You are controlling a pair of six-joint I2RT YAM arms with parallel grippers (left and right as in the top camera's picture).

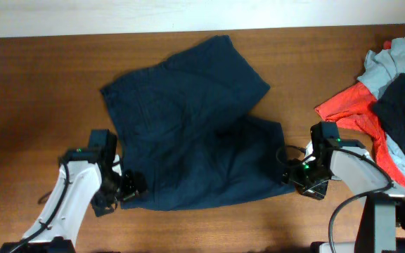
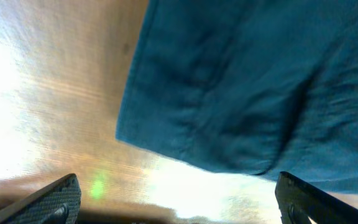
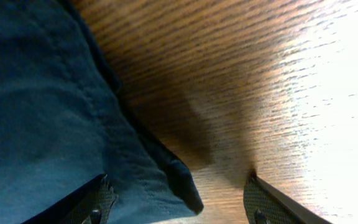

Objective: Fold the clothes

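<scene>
The clothes being folded are a dark navy-blue pair of shorts [image 1: 195, 133], spread flat mid-table with its two legs toward the back and right. My left gripper [image 1: 131, 188] sits at the shorts' front-left corner. In the left wrist view it [image 2: 179, 200] is wide open, with bare wood between the fingers [image 2: 53, 198] and the hem [image 2: 185, 143] just ahead. My right gripper [image 1: 291, 176] is at the front-right corner. Its jaws [image 3: 182, 202] are open, and the corner of the shorts [image 3: 166, 180] lies between them, unclamped.
A heap of other clothes lies at the right edge: a red piece [image 1: 354, 109], a light grey one [image 1: 392, 63] and a dark one [image 1: 403, 105]. The wooden table [image 1: 41, 91] shows bare wood to the left. Its back edge meets a white wall.
</scene>
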